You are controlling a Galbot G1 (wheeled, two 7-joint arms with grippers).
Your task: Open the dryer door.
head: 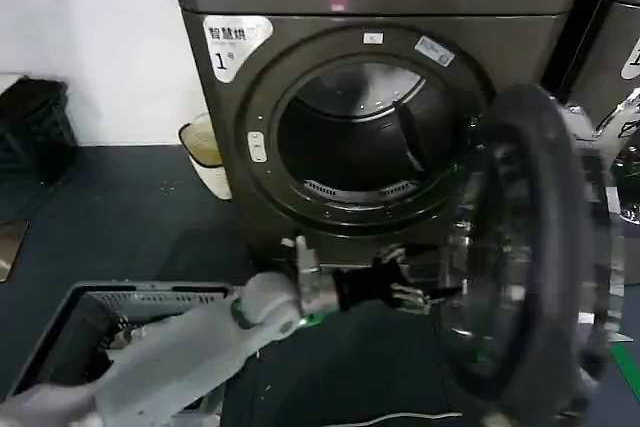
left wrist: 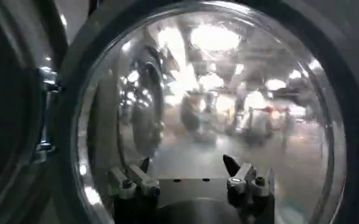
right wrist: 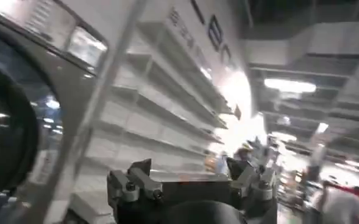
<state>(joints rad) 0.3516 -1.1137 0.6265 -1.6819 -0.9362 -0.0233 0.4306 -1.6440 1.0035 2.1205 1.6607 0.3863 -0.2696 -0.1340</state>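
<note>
The dryer door [head: 530, 247] stands swung out to the right of the dark grey machine marked "1" [head: 232, 45], leaving the drum opening [head: 365, 132] uncovered. My left arm reaches across in front of the machine, and its gripper [head: 425, 295] hovers just short of the door's inner face, low down. In the left wrist view the domed glass of the door [left wrist: 209, 91] lies straight ahead of the left gripper [left wrist: 188, 164], which is open and holds nothing. My right gripper [right wrist: 188, 165] is open and empty, pointing out into the room.
A dark plastic crate [head: 100, 317] sits on the floor under my left arm. A cream basket [head: 205, 152] leans by the machine's left side. The neighbouring machine [head: 625, 77] stands close behind the open door; its round door [right wrist: 5, 128] shows beside the right gripper.
</note>
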